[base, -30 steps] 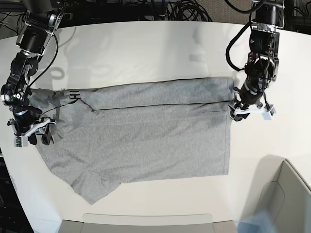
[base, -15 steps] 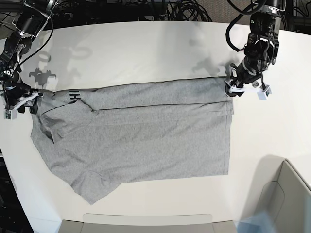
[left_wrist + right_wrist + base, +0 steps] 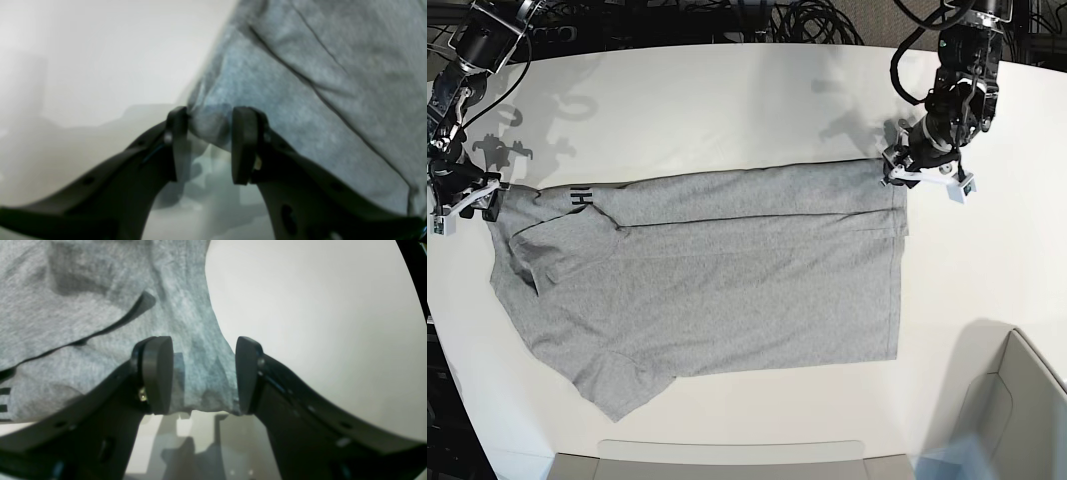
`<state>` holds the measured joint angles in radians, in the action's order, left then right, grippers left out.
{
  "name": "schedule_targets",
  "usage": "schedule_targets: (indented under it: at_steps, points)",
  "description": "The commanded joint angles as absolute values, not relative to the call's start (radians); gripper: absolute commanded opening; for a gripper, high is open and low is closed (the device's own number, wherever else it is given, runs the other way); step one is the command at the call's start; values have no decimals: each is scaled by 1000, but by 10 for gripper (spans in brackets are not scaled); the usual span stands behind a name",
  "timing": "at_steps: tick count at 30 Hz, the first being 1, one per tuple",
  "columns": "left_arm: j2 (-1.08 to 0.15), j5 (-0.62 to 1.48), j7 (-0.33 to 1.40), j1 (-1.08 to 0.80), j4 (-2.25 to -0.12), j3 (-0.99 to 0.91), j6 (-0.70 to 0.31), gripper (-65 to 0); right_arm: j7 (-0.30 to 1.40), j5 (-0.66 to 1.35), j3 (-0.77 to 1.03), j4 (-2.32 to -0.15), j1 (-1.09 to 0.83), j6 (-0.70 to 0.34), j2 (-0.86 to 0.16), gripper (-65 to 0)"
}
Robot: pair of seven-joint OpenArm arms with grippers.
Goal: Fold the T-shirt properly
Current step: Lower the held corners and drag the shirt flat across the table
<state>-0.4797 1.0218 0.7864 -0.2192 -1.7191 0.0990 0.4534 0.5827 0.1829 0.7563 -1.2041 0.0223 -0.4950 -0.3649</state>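
Note:
The heather-grey T-shirt lies spread flat on the white table, its far strip folded over toward the front. A bit of black lettering shows at the fold's left end. My left gripper is at the shirt's far right corner. In the left wrist view it is open, with the shirt corner between its fingers. My right gripper is at the shirt's far left edge. In the right wrist view it is open astride the shirt edge.
A grey bin stands at the front right corner. A grey tray edge runs along the table's front. Cables lie behind the far edge. Bare table surrounds the shirt on the far side and right.
Over the last second both grippers moved toward the table's far side. The shirt's left sleeve area stayed nearly in place. In the last half second they barely moved.

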Motion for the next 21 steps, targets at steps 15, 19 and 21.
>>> schedule_targets:
  at_steps: [15,19,21]
  points:
    - [-418,1017,792,-208,-1596,87,317,-650,556,194,757,-1061,48,-498,-420,-486]
    - [-420,1021,792,-213,-1587,87,314,-650,556,194,757,-1015,64,-498,-447,-614]
    - [-420,1021,791,-216,-1590,85,314,-650,559,189,757,-1010,62,-498,-450,-649]
